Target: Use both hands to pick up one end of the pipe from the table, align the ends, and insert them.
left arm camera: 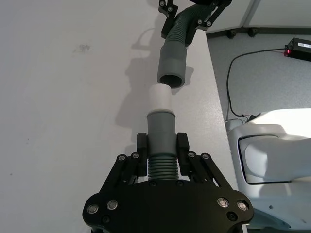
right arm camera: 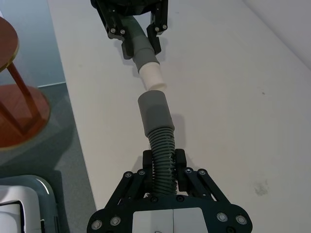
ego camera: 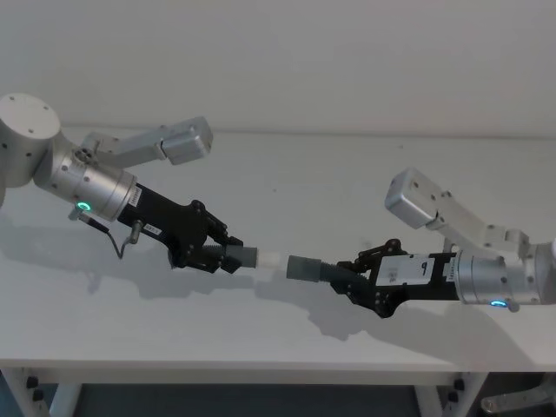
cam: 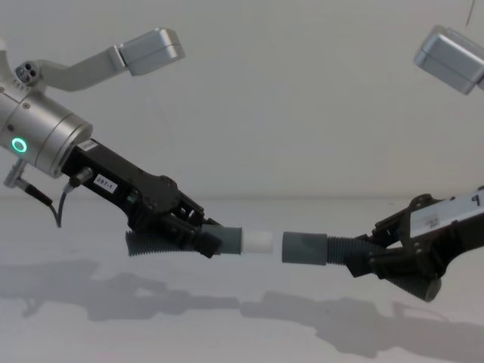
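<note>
— Where are the claws above the plain white surface?
— The left black claw clamps the ribbed grey hose piece with a white spigot; the right black claw clamps the wider-cuffed ribbed hose piece, ends facing, just apart.
— Labels?
— "9" on the right.

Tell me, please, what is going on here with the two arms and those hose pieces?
The robot is joining two short hose pieces above the table. The left gripper holds the hose piece with the white tip, jaws shut on its smooth cuff, where it meets the ribs. The right gripper holds the hose piece with the wide grey cuff by its ribbed part. The two ends face each other almost in line, with a small gap between them; the white tip is not yet inside the cuff.
</note>
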